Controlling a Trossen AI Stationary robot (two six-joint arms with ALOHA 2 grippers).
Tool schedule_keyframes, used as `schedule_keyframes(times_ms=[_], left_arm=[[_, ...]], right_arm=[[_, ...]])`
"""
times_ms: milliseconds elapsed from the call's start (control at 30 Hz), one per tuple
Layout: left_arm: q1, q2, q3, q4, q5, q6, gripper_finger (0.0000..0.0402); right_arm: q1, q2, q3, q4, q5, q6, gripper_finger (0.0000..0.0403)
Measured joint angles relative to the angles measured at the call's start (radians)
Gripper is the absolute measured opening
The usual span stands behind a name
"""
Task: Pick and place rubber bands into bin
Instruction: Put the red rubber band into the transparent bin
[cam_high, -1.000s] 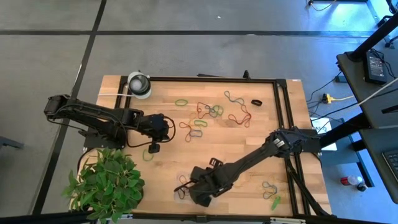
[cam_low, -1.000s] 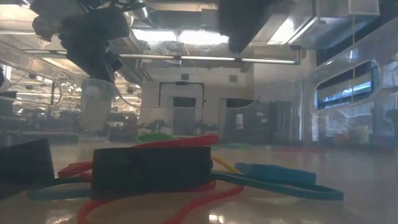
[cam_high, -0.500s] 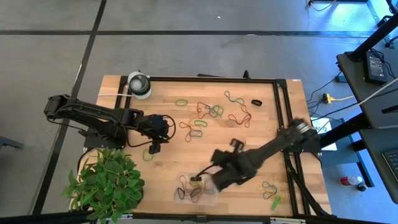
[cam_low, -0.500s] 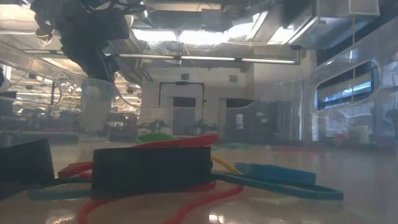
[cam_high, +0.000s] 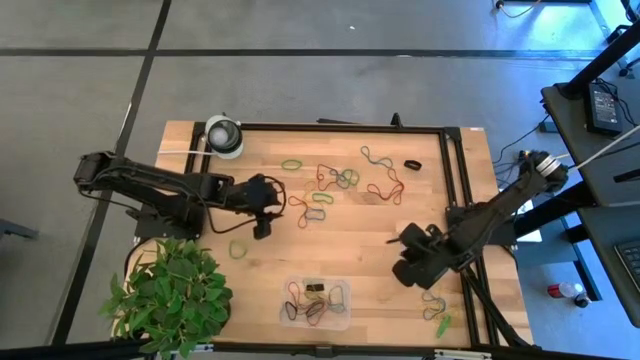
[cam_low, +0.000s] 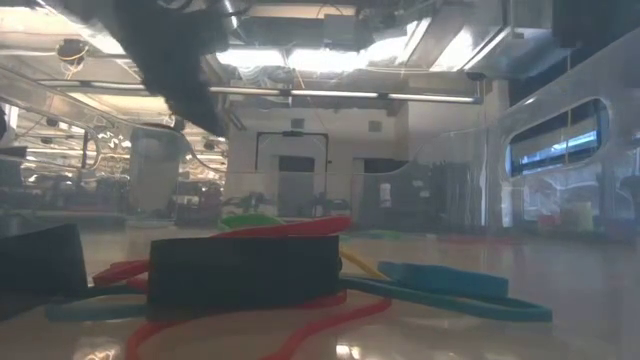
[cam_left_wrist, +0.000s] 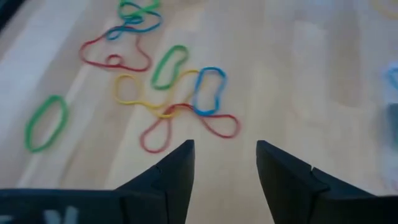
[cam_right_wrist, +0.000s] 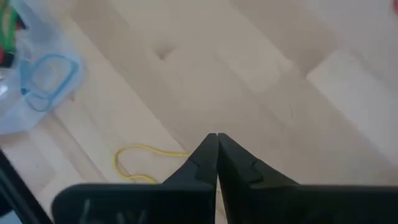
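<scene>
High view: the bin (cam_high: 318, 303) sits near the tabletop's front edge, about midway along it, already holding several rubber bands (cam_high: 312, 300), while most loose bands (cam_high: 345, 182) lie scattered toward the back edge and a few (cam_high: 434, 303) lie near the front right corner. The right gripper (cam_high: 408, 271) hangs over the right part of the tabletop, between the bin and that corner cluster, and the left gripper (cam_high: 262, 196) is over the left-centre, just beside a tangle of red, yellow and blue loops. Low view: bands (cam_low: 300, 272) lie flat close to the camera, and a dark arm shows overhead. Left wrist view: the left jaws are spread, with the red-yellow-blue tangle (cam_left_wrist: 186, 106) just ahead of them. Right wrist view: the right jaws are pressed together and empty over bare wood, a yellow band (cam_right_wrist: 138, 160) close by. The step in hand looks like reaching for another pick; the left gripper likely needs to descend onto the tangle and pinch one loop.
</scene>
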Motion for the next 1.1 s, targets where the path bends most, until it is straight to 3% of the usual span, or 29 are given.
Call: schedule_keyframes(times_ms=[200, 400, 533, 800, 1100], left_arm=[[0.053, 0.186, 0.156, -0.112, -0.073, 0.0, 0.0163], [0.176, 0.435, 0.34, -0.302, 0.017, 0.002, 0.0163], [0.256, 0.57, 0.421, -0.373, 0.021, 0.001, 0.0163], [0.328, 0.712, 0.472, -0.372, 0.084, 0.003, 0.0158], [0.304, 0.792, 0.478, -0.353, 0.129, 0.004, 0.0108]], right_arm=[[0.001, -0.074, -0.179, 0.229, -0.044, -0.104, 0.0003], [0.002, -0.16, -0.326, 0.367, -0.052, -0.096, 0.0004], [0.002, -0.236, -0.401, 0.453, -0.052, -0.107, 0.0004], [0.002, -0.363, -0.445, 0.454, -0.049, -0.162, 0.0004], [0.002, -0.418, -0.446, 0.43, -0.048, -0.212, 0.0004]])
